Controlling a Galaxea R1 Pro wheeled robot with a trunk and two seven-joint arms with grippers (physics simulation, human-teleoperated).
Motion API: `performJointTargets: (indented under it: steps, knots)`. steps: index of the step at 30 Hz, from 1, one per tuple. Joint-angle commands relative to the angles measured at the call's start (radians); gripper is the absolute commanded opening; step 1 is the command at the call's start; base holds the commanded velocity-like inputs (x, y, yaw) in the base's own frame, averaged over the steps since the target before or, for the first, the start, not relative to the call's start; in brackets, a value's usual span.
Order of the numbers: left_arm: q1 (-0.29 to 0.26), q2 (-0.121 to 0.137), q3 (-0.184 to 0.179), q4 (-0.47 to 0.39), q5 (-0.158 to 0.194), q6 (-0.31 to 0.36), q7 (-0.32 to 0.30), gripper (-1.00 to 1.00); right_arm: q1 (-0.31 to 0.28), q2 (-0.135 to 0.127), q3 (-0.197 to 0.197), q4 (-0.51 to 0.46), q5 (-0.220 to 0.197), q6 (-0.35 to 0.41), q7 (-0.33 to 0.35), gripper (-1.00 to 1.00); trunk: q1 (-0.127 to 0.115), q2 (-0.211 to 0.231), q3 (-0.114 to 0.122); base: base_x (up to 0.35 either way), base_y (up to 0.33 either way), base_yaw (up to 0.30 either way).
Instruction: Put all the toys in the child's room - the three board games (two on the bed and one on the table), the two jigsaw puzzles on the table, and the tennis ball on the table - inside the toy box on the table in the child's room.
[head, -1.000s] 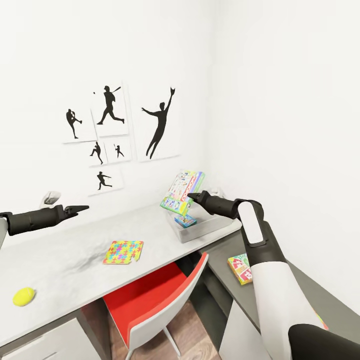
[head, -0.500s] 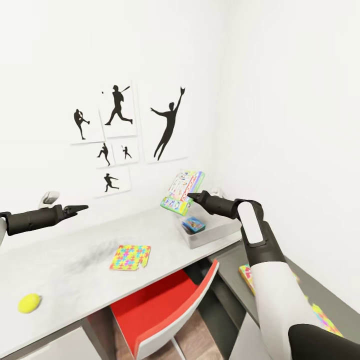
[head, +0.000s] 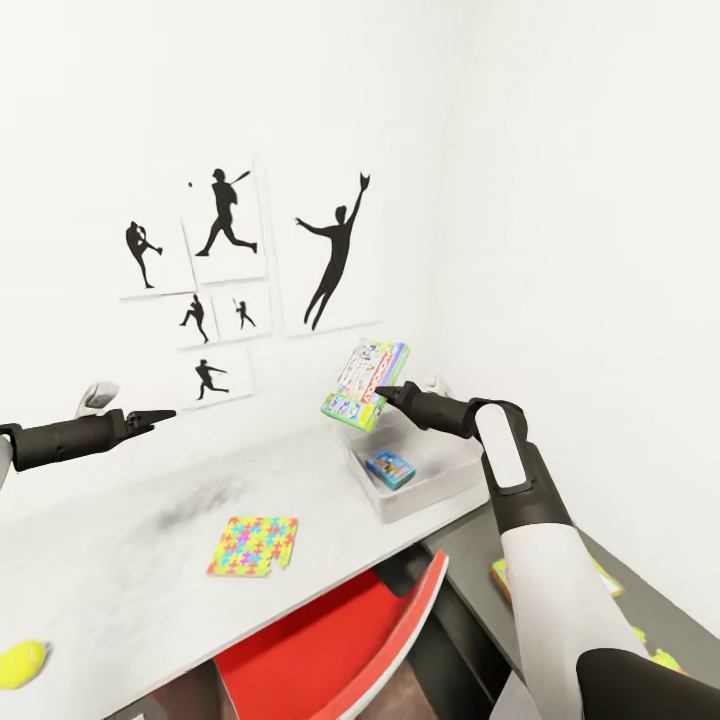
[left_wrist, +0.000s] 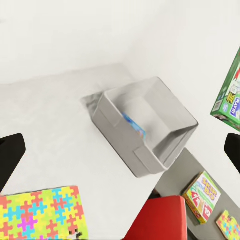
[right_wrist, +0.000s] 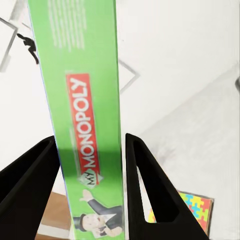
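1. The right gripper (head: 378, 396) is clamped on the green and white Monopoly board game (head: 367, 384), held in the air above the back end of the toy box (head: 425, 490). In the right wrist view the two black fingers (right_wrist: 145, 185) press on either side of the box's green edge (right_wrist: 87, 120).
2. The game stands nearly on edge, tilted, its long axis running up and away from the lower left corner toward the upper right, cover facing the room.
3. The toy box sits on the pale grey table (head: 120, 570) near the right-hand wall, and a mostly blue board game (head: 390, 468) lies flat inside it.
4. A jigsaw puzzle (head: 252, 545) lies flat on the table, well apart from the toy box; the tennis ball (head: 20, 663) rests at the near left edge.
5. On the lower dark grey side unit (left_wrist: 200, 170) lie a yellow-green and red board game (left_wrist: 201, 195) and a second jigsaw puzzle (left_wrist: 228, 224).
6. The left gripper (head: 165, 414) hangs empty over the table's left part; in the left wrist view its fingers stand wide apart.
7. A red and white chair (head: 370, 640) is tucked under the table.
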Motion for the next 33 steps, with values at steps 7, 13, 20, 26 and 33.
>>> performJointTargets:
  steps: [7, 13, 20, 26, 33]
  knots:
    - [-0.001, 0.001, 0.002, 0.0, -0.003, 0.003, -0.006, 1.0, -0.002, 0.001, -0.004, 0.0, 0.002, 0.007, 0.009, -1.0, 0.001, -0.002, 0.0, 0.063, 0.057, -0.082]
    - [-0.001, 0.001, 0.004, 0.001, -0.003, 0.003, -0.006, 1.0, -0.001, 0.002, -0.004, 0.0, 0.002, 0.006, 0.009, -1.0, 0.001, -0.002, 0.0, 0.005, 0.137, -0.007]
    - [-0.001, 0.001, 0.005, 0.001, -0.003, 0.003, -0.006, 1.0, -0.001, 0.002, -0.004, 0.0, 0.002, 0.007, 0.01, -1.0, 0.001, -0.002, 0.001, 0.081, 0.111, -0.016]
    - [-0.001, 0.001, 0.005, 0.001, -0.004, 0.003, -0.006, 1.0, -0.001, 0.002, -0.004, 0.0, 0.002, 0.007, 0.009, -1.0, 0.001, -0.002, 0.004, 0.156, 0.065, -0.101]
    - [-0.001, 0.001, 0.005, 0.001, -0.004, 0.003, -0.006, 1.0, -0.001, 0.002, -0.004, 0.0, 0.002, 0.007, 0.01, -1.0, 0.001, -0.002, 0.005, 0.097, 0.007, -0.014]
